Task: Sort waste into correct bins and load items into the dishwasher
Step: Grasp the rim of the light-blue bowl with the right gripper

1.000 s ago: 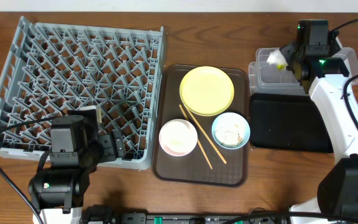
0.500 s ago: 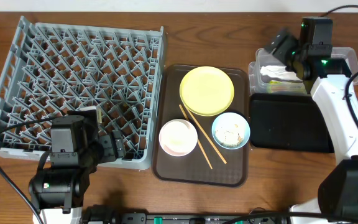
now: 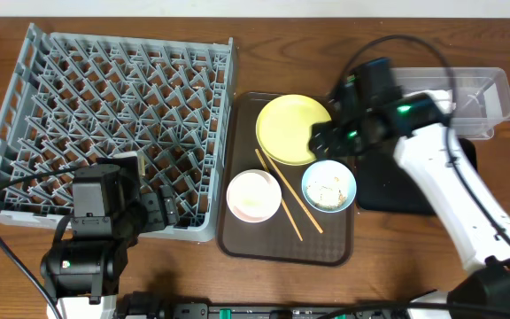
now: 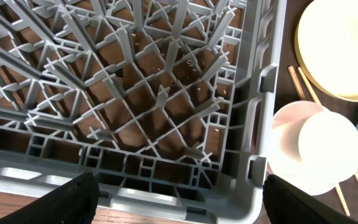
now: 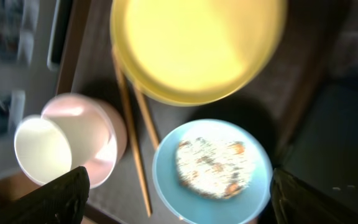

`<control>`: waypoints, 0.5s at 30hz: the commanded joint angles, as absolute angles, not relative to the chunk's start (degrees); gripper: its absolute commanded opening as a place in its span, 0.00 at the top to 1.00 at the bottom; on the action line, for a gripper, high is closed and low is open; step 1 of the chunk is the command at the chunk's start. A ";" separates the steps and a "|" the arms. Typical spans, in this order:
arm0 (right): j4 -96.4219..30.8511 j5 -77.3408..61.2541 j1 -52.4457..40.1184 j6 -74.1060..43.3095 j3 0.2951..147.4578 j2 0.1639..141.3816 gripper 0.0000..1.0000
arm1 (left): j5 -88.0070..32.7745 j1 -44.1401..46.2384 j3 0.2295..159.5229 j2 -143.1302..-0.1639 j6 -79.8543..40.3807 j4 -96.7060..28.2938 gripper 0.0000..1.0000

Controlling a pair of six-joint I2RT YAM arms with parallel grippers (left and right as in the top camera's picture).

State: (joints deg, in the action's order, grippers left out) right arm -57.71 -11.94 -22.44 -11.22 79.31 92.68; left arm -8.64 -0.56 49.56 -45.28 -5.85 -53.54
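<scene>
Hovering my right gripper (image 5: 180,190) over the light blue bowl (image 5: 166,163), jaws wide, empty; my left gripper (image 4: 182,198) is spread too, above the dish rack (image 4: 246,155).

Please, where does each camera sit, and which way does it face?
Overhead: above the table, facing straight down on dish rack, brown tray, left arm, right arm.
Left wrist: over the rack's corner, facing down; own fingers at bottom.
Right wrist: over the tray, facing down on yellow plate; own fingers at bottom.
Both wrist views share white bowl and chopsticks.
</scene>
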 commanded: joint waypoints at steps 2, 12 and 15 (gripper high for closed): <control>-56.01 -8.47 -28.38 -9.47 76.01 95.77 0.12 | -8.51 -0.73 50.96 -45.23 -6.11 -53.56 0.13; -53.87 -2.39 -35.05 -22.24 72.62 104.66 0.31 | -8.51 -0.73 50.96 -45.23 -6.11 -53.78 0.13; -53.43 -2.39 -35.35 -24.62 72.10 106.80 0.45 | -8.51 -0.73 50.96 -45.23 -6.11 -53.78 0.13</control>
State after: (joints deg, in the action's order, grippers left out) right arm -53.65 -3.97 -34.65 -19.70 72.64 105.12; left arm -8.62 -0.56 49.56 -45.28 -5.85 -53.63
